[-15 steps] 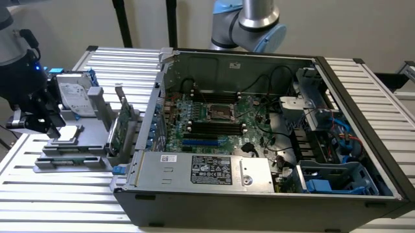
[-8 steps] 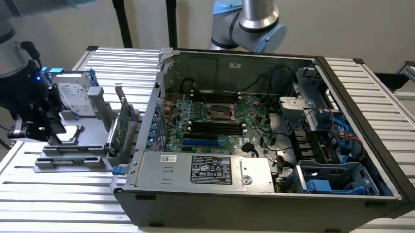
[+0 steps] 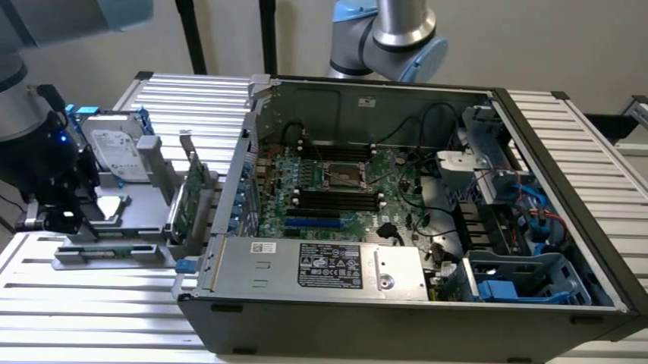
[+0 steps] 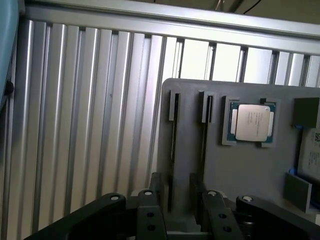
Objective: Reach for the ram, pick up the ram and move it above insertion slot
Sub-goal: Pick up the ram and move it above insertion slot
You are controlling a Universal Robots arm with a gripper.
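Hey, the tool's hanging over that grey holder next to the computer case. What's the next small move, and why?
Probably ease the tool straight down, centred over the ram. The tool's fingers stand open above the grey holder, where the ram sits, not yet gripped.

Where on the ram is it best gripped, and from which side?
Across its two flat faces near mid-length, from above. The ram appears to stand on edge in a narrow slot of the holder, leaving just its long top edge free.
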